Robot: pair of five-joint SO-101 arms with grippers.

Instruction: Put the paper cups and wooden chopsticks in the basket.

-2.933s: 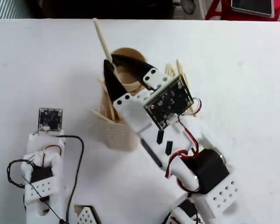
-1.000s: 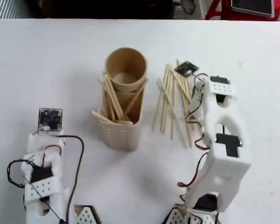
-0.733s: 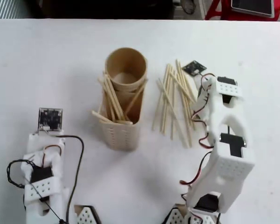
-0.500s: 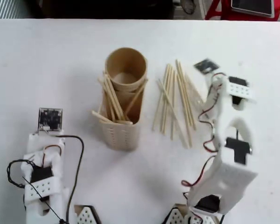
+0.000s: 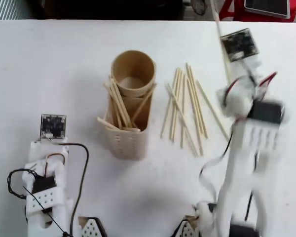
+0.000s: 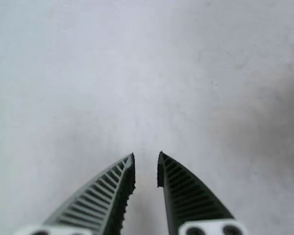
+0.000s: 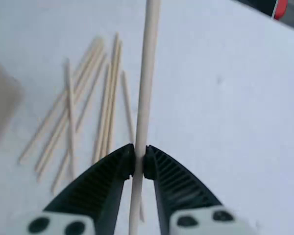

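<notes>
Between the clenched tips of the right gripper (image 7: 139, 154), one wooden chopstick (image 7: 147, 68), held up over the white table (image 5: 49, 59) just beside the loose chopsticks (image 5: 185, 106). Left of those, stacked paper cups (image 5: 133, 71) and more chopsticks (image 5: 119, 106) standing in the basket (image 5: 126, 143). At the near left, left gripper (image 6: 146, 169) slightly parted, gripping nothing, low over bare tabletop.

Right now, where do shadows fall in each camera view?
High view: a soft shadow lies on the table beside the basket, on the arms' side. Left wrist view: a dim grey patch darkens the table to one side of the left fingers. Right wrist view: the held chopstick is evenly lit; the loose chopsticks cast only thin shadows.
</notes>
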